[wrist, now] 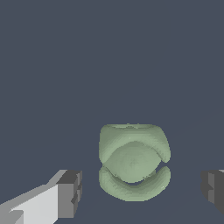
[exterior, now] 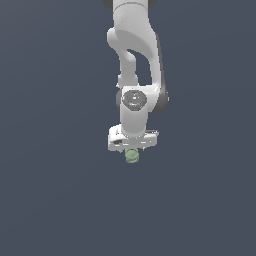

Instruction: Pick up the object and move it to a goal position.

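The object (exterior: 131,156) is a small pale green rounded piece with a bulging middle between two curved bands, seen just below the white gripper (exterior: 132,150) in the exterior view. From the wrist camera the object (wrist: 133,161) fills the space between the two dark fingertips (wrist: 70,193), with a clear gap on each side. The gripper (wrist: 141,190) is open and touches nothing. The white arm reaches down from above, and the fingers are mostly hidden behind the hand in the exterior view.
A plain dark blue-grey surface (exterior: 60,190) surrounds the object on all sides. No other objects or edges show in either view.
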Robot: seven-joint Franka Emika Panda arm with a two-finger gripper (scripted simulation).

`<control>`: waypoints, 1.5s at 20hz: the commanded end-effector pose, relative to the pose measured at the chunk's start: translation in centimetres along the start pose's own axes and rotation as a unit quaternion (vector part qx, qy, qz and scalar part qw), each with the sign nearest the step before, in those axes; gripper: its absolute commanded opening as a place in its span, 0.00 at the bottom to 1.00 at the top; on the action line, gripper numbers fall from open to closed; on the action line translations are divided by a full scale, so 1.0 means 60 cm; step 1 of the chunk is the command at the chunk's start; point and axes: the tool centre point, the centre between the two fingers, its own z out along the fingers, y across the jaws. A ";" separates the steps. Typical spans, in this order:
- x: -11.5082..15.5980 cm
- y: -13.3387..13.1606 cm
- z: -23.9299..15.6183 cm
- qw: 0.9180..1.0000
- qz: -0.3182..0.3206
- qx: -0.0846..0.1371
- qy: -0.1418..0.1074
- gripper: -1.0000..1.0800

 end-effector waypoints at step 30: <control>-0.002 -0.004 0.079 1.000 -0.001 0.000 0.001 0.00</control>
